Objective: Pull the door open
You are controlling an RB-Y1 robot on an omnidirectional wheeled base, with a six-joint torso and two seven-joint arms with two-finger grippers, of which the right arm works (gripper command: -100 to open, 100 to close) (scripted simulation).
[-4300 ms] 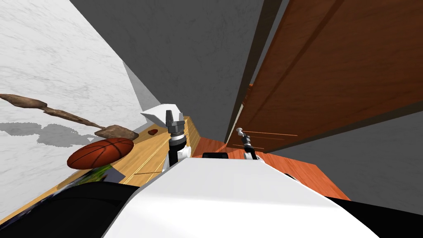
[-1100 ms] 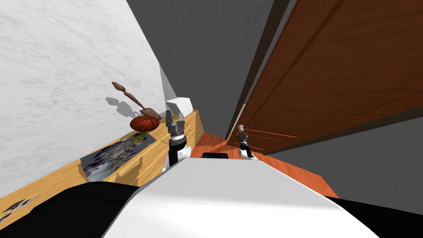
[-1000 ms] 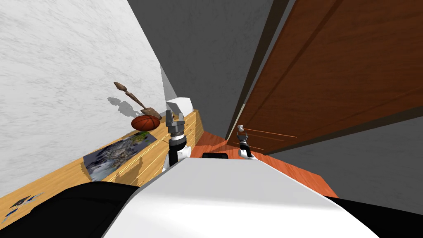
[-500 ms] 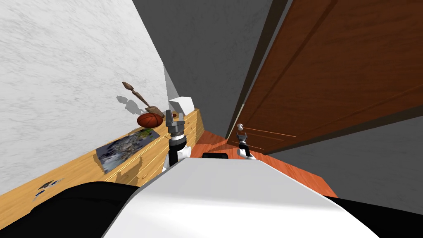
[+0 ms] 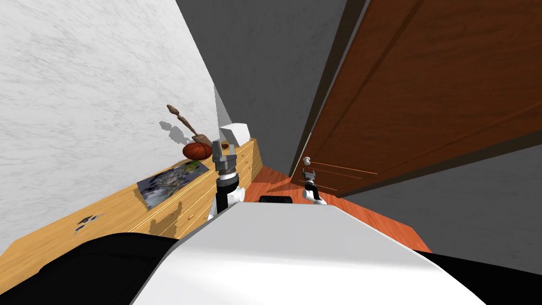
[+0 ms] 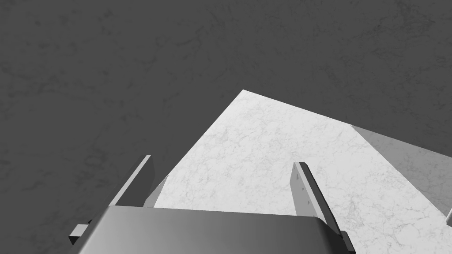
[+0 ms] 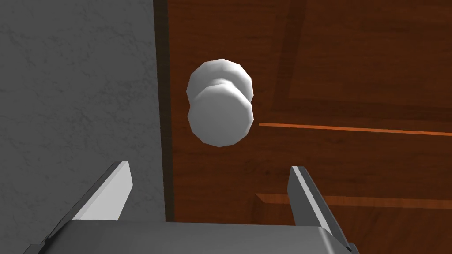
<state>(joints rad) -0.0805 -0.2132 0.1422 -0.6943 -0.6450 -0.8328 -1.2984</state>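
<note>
The brown wooden door (image 5: 423, 95) stands on my right, its knob edge by a dark frame (image 5: 323, 90). Its white round knob (image 5: 306, 159) sits low on that edge. My right gripper (image 5: 308, 173) is just short of the knob, open. In the right wrist view the knob (image 7: 220, 108) lies ahead of the open gripper (image 7: 208, 166), slightly beyond the fingertips (image 7: 304, 189) and untouched. My left gripper (image 5: 223, 153) is raised in front of the chest beside the dresser, and its fingers (image 6: 304, 185) stand open with nothing between them.
A light wooden dresser (image 5: 122, 217) runs along the white wall on my left. It carries a basketball (image 5: 197, 150), a flat picture (image 5: 172, 180), a white box (image 5: 234, 132) and a brown branch-like piece (image 5: 182, 119). Orange-brown floor (image 5: 381, 222) lies between dresser and door.
The whole head view has shifted with my own move: the dresser and its things now sit farther off and nearer the middle. Both grippers stay open, the right one still before the knob.
</note>
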